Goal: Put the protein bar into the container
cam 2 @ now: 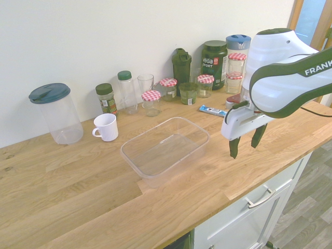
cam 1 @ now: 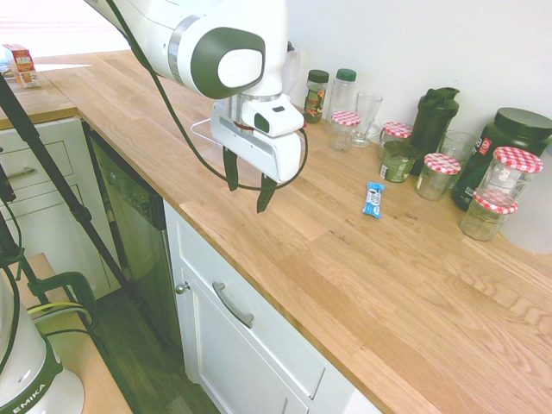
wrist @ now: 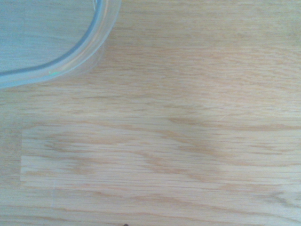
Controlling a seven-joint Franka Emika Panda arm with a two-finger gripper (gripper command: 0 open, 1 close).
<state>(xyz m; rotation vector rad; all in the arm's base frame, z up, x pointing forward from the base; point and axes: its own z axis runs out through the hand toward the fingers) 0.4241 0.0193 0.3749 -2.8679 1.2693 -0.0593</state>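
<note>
Pale oak worktop carries everything shown. My claw hangs above bare wood near the counter's front edge, pointing straight down, its two dark fingers spread apart with nothing between them. In the second exterior view I stand to the right of the container, a clear shallow rectangular tub with rounded corners, which lies on the wood and holds nothing; the wrist view catches only one rounded corner of its rim against the grain. The protein bar, in a bright blue wrapper with white markings, lies flat on the worktop farther back, between the tub and the row of jars by the wall, well apart from my fingers and outside the tub. In the first exterior view the same bar lies just in front of the jars. Along the wall stand glass jars with red-checked lids, a dark shaker bottle, a dark green tub of sport powder, two spice bottles and a drinking glass. A white mug sits left of the tub, and farther left a tall clear canister with a blue lid.
</note>
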